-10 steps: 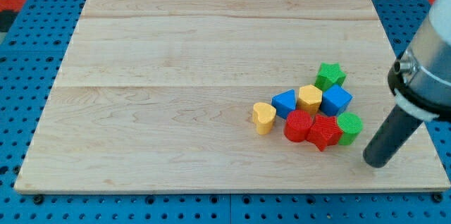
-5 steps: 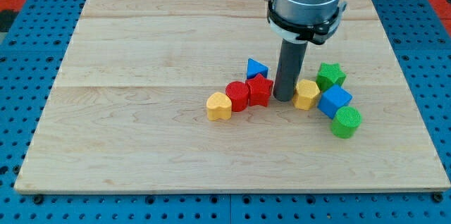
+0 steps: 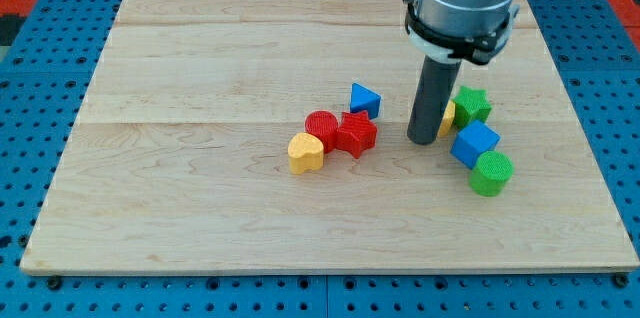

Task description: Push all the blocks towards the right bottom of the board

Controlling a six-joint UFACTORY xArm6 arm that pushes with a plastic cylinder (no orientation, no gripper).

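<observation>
My tip [image 3: 423, 141] sits between two groups, likely placed to work on them separately; there is no hand on this rod to release or clench. Nearer the counter's [image 3: 200, 218] right edge lie a green star [image 3: 472, 105], blue cube [image 3: 474, 143], green cylinder [image 3: 491, 173] and a yellow block [image 3: 449, 114] half hidden behind the rod. Towards the centre lie a blue triangle [image 3: 365, 99], red star [image 3: 356, 134], red cylinder [image 3: 321, 125] and yellow heart [image 3: 305, 152]. The bottom right corner is open, with bare wood along the bottom edge for sweeping them across

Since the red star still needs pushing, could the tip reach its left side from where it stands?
Probably yes: my tip stands right of the red star across bare board, but must skirt the blue triangle above or pass below it.
</observation>
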